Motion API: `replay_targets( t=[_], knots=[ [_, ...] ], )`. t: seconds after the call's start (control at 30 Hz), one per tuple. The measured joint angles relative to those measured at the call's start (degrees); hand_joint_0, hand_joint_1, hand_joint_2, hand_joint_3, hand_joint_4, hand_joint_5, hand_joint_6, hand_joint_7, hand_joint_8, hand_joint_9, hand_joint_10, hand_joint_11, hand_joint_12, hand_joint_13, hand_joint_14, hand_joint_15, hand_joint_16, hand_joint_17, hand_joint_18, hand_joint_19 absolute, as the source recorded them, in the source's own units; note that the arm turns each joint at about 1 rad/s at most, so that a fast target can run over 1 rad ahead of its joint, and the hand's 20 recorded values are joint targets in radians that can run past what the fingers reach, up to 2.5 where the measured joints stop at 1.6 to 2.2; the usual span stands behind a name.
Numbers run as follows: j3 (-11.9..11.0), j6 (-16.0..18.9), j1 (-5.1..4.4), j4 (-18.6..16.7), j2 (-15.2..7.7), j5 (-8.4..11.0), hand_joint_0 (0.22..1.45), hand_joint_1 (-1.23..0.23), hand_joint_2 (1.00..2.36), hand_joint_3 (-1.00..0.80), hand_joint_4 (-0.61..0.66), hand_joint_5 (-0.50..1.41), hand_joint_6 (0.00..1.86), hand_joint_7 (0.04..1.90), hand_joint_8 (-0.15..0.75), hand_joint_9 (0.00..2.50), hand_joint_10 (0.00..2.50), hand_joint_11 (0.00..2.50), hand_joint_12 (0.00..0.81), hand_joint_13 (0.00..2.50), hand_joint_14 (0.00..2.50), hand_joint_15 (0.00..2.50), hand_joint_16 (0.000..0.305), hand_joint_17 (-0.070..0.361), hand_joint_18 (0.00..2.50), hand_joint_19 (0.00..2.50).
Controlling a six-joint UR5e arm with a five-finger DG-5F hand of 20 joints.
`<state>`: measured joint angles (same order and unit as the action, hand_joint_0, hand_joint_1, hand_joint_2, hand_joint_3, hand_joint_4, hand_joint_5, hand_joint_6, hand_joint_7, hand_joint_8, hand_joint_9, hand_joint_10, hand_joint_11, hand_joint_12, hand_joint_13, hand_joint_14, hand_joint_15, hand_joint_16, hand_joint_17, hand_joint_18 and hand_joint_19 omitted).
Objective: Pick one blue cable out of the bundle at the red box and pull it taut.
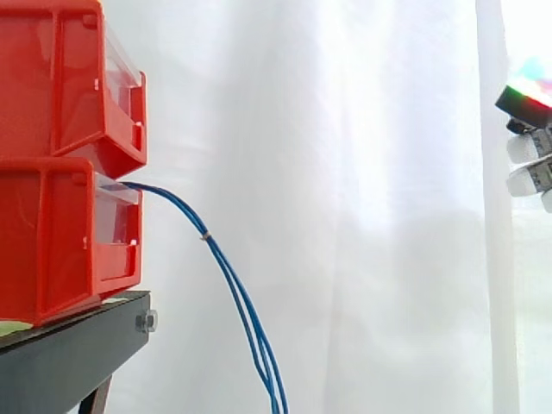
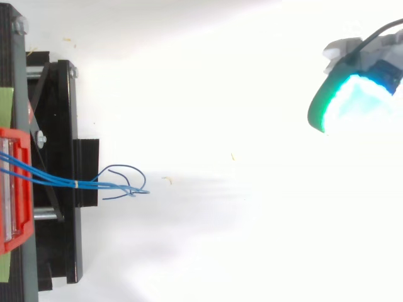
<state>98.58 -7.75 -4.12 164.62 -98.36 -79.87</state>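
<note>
Blue cables point(image 1: 204, 235) well apart from robot hand point(image 2: 350, 102).

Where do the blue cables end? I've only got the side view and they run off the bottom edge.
Observer: From above, the blue cables end just beyond the black stand, with the loose ends splayed and one arcing away.
Operator: Is the robot hand lined up with them?
Observer: No. The robot hand sits off to one side of their line, toward the top view's upper edge and far from the ends.
</note>
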Motion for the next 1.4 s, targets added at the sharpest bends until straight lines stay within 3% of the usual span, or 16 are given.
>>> replay_targets(
  t=[0.2,0.47,0.7,0.87,1.03,1.13,1.17,1.27,1.4],
  knots=[
    [0.01,-0.01,-0.18,-2.73,-1.57,0.23,0.52,-0.53,1.0,-0.5,0.24,-0.21,0.5,0.71,0.286,0.39,0.0,0.0,0.379,0.22,0.0,0.03,0.059,0.132,0.16,0.0],
    [-0.05,-0.03,-0.47,-4.76,-4.14,1.79,0.57,-0.84,1.0,-0.5,0.25,-0.19,0.5,0.8,0.265,0.4,0.0,0.0,0.367,0.24,0.0,0.02,0.057,0.128,0.21,0.0],
    [-0.11,-0.04,-0.59,-10.77,-7.85,2.51,0.63,-0.92,1.0,-0.5,0.21,-0.2,0.5,0.8,0.252,0.39,0.0,0.0,0.369,0.26,0.0,0.01,0.056,0.126,0.26,0.0],
    [-0.44,-0.65,-0.83,-13.81,-8.51,3.65,0.52,-0.98,1.0,-0.5,0.21,-0.21,0.5,0.81,0.255,0.35,0.0,0.01,0.383,0.23,0.0,0.03,0.06,0.135,0.24,0.0],
    [-1.06,-2.03,-1.27,-15.23,-10.05,5.82,0.45,-0.94,1.0,-0.5,0.24,-0.21,0.5,0.82,0.276,0.34,0.0,0.01,0.404,0.23,0.0,0.04,0.065,0.147,0.23,0.0],
    [-2.13,-2.13,-1.48,-16.69,-12.15,6.53,0.4,-0.79,1.0,-0.5,0.29,-0.19,0.5,0.81,0.314,0.39,0.0,0.03,0.429,0.25,0.0,0.06,0.071,0.159,0.25,0.0],
    [-2.66,-2.07,-1.49,-17.06,-12.9,6.62,0.39,-0.67,1.0,-0.5,0.3,-0.18,0.5,0.81,0.333,0.42,0.0,0.02,0.443,0.27,0.0,0.06,0.073,0.165,0.27,0.0],
    [-5.01,-1.83,-1.52,-17.62,-15.36,6.63,0.38,-0.56,1.0,-0.5,0.31,-0.15,0.5,0.82,0.35,0.48,0.0,0.02,0.45,0.3,0.0,0.08,0.075,0.169,0.27,0.01],
    [-8.58,-1.61,-1.48,-16.75,-18.54,6.2,0.38,-0.54,1.0,-0.5,0.3,-0.14,0.5,0.83,0.351,0.51,0.0,0.02,0.447,0.32,0.0,0.08,0.074,0.167,0.26,0.01]
  ],
)
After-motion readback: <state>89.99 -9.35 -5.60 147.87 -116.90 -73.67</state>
